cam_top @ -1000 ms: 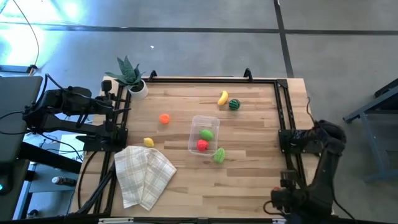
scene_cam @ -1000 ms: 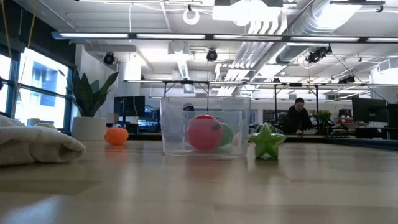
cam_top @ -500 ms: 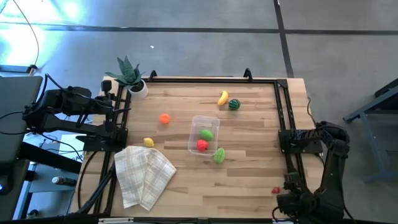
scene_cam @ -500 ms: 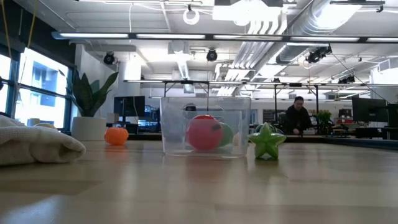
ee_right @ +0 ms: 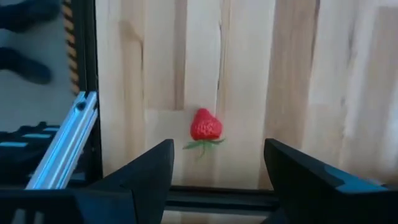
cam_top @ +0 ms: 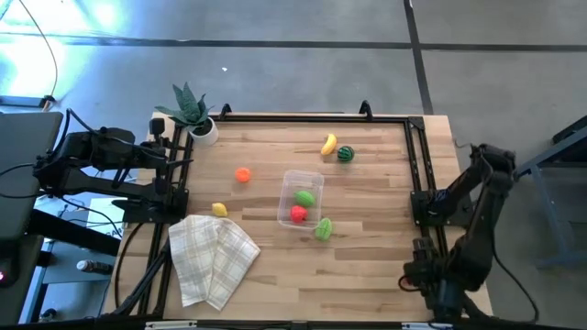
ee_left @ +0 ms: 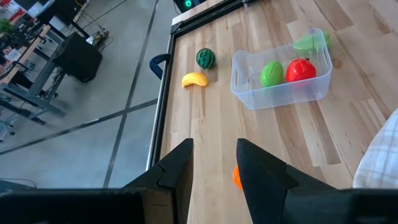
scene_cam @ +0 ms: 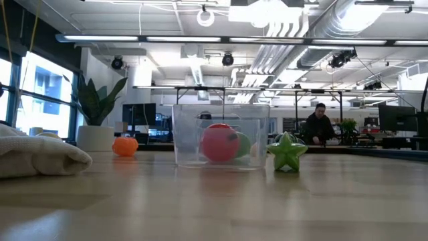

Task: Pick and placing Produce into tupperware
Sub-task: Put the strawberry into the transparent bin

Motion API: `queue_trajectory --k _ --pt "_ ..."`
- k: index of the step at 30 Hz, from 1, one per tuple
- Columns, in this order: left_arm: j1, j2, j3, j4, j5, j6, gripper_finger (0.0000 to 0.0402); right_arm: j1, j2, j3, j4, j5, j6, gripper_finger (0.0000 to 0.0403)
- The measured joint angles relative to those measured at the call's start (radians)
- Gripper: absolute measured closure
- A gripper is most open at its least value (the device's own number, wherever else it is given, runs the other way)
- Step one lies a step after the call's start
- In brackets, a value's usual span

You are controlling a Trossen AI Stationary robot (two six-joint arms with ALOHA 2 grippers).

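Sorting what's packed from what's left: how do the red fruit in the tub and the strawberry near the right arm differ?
The red fruit lies inside the clear tub, beside a green piece; the strawberry lies on bare wood at the table's edge. The red fruit looks round; the strawberry tapers, with green leaves. Both are red.

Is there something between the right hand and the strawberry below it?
Nothing visible. In the right wrist view the strawberry lies alone on bare wood, near the table's edge rail, and the right hand is open above it, with only clear space between its fingers and the fruit.
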State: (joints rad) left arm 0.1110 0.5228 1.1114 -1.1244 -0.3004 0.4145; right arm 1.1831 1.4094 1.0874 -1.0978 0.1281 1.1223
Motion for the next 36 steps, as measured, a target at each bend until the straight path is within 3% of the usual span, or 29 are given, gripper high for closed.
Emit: queue_trajectory --k 6,14,23,36 --pt "0.000 0.000 0.000 0.000 0.000 0.000 0.0289 -0.003 -0.044 -0.130 0.125 -0.078 0.026 0.0163" --pt "0.000 0.000 0.000 0.000 0.000 0.000 0.0289 -0.056 -0.041 -0.238 0.281 -0.095 0.029 0.0163" --pt "0.000 0.000 0.000 0.000 0.000 0.000 0.0289 -0.100 -0.036 -0.274 0.330 -0.134 0.022 0.0163" --pt "0.000 0.000 0.000 0.000 0.000 0.000 0.0289 -0.143 0.100 -0.275 0.404 -0.208 -0.047 0.0163"
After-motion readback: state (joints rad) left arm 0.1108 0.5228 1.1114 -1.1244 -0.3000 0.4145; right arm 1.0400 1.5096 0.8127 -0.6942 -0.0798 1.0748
